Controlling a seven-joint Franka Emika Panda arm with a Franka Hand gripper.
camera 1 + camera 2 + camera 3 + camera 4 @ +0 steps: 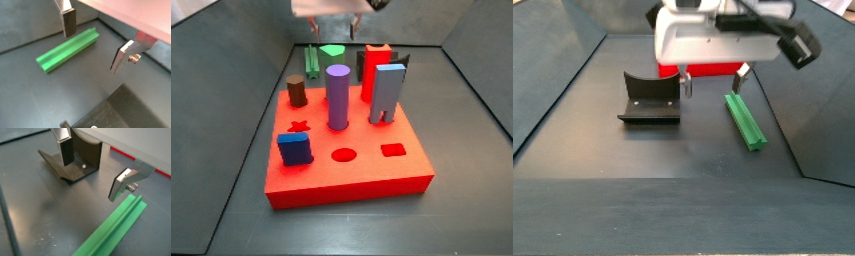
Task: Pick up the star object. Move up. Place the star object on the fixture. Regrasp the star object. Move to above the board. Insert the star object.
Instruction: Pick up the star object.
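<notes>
A dark grey matte floor (647,150) is lying flat across the whole workspace, and slanted panels of the same dull grey are rising from its edges like the sides of a shallow bin. In a side view, one side wall (553,70) is leaning outward, the opposite side wall (818,110) is doing the same, and a back wall (620,15) is closing the far end. A straight seam (660,179) is running across the floor near the front. Soft, even light is falling from above, giving the floor a faint sheen. In a wrist view, a pale scuffed patch (50,205) with whitish specks is showing on the floor
</notes>
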